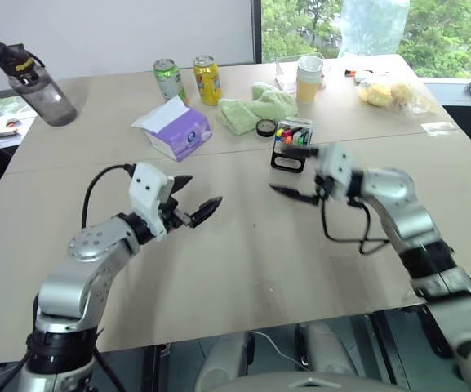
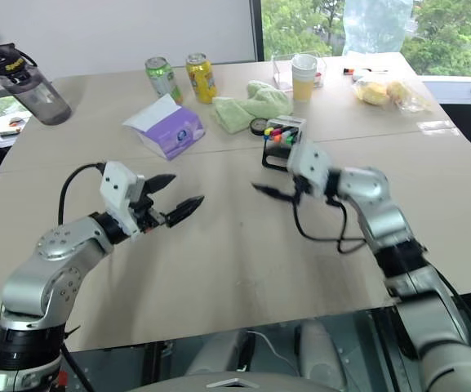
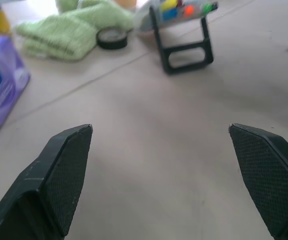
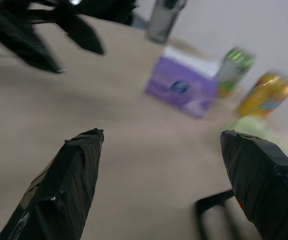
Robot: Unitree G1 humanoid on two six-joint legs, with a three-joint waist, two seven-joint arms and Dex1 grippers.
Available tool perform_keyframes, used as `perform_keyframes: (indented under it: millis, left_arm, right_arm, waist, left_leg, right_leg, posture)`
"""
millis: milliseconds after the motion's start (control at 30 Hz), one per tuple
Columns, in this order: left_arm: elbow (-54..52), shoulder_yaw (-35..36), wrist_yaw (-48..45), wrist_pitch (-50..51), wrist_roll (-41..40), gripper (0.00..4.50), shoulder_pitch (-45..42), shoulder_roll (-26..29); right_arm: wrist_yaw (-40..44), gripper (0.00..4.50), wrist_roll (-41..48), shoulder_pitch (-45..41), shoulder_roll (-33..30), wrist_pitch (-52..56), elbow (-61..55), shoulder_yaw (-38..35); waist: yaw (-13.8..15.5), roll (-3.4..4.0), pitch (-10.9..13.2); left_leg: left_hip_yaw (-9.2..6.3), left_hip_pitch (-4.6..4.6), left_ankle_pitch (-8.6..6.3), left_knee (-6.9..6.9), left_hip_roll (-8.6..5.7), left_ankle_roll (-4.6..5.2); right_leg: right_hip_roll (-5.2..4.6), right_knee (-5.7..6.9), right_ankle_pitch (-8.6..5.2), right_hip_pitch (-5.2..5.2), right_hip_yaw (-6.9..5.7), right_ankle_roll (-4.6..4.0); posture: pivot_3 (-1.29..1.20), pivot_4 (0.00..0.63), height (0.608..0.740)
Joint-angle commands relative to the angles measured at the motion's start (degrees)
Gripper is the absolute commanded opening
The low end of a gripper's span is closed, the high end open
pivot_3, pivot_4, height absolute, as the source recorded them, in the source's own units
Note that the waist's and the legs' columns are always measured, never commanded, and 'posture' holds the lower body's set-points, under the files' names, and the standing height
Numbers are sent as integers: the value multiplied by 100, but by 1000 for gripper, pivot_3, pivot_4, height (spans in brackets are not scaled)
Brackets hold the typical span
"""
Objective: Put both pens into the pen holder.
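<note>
The pen holder (image 1: 291,147), a black wire stand with a clear top tray, stands on the table's far middle, also in the left wrist view (image 3: 183,37). Several coloured marker ends (image 1: 292,132) lie in its tray; which of them are the pens I cannot tell. My right gripper (image 1: 284,171) hangs just in front of the holder, pointing left. Its fingers (image 4: 79,170) are open and empty. My left gripper (image 1: 192,196) floats over bare table to the holder's left. Its fingers (image 3: 66,165) are spread wide around nothing.
A purple tissue box (image 1: 178,131), a green cloth (image 1: 255,110) and a black tape roll (image 1: 266,127) sit to the left of the holder. Two cans (image 1: 188,79), a dark bottle (image 1: 39,86), a paper cup (image 1: 309,77) and a plastic bag (image 1: 386,94) line the far side.
</note>
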Motion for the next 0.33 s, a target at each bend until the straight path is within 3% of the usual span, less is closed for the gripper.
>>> perform_keyframes:
  millis: [33,333]
  left_arm:
    - [-103,79,127,-297,219,4500,240,-101]
    - [243,0,-88,-826,396,4500,800,-407]
  right_arm:
    - [221,3997,450,441,-346,684,-760,-297]
    - [288,3997,714,1441,-446,591,-702,-819]
  waist:
    - [20,0,0]
    - [75,0,0]
  left_leg:
    - [-1,6,0,0,0,0]
    - [0,30,-1,-5,3,0]
  right_leg:
    - [0,0,0,7,-1,0]
    - [3,-4,0,34,-1,0]
  posture:
    - [0,150,740]
    - [0,150,740]
